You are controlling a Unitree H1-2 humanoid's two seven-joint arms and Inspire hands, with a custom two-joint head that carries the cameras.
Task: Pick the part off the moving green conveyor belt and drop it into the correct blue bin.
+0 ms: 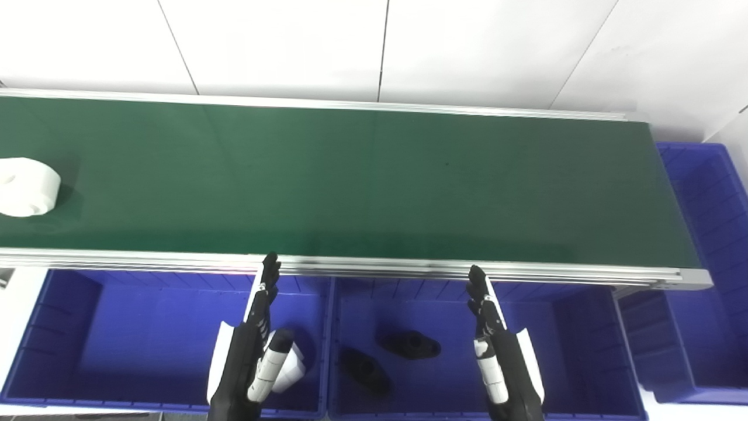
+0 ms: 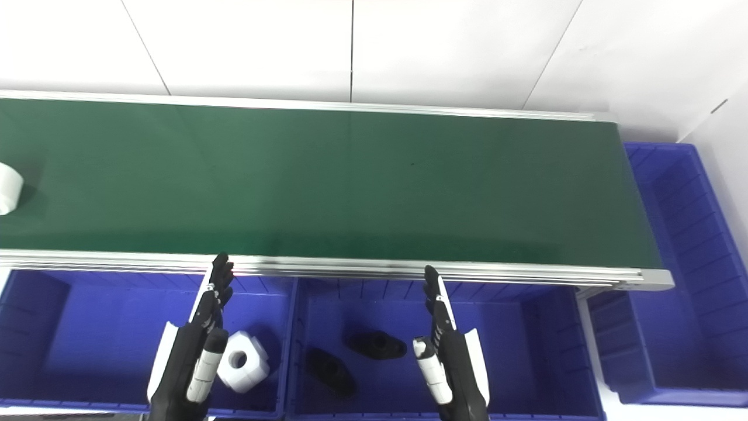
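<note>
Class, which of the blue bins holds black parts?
The middle blue bin, under the right hand: two black parts; the left bin holds a white one.

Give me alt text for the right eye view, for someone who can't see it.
A white part rides the far left of a green conveyor belt, while the left hand and right hand hover open over two blue bins, one holding a white part, the other two black parts.

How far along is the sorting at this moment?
Looks done: one white part lies in the left bin, two black parts in the middle bin. In hand: nothing; the left hand and right hand hover open, empty, above the bins. Left: a white part at the belt's left end, to be picked and binned.
</note>
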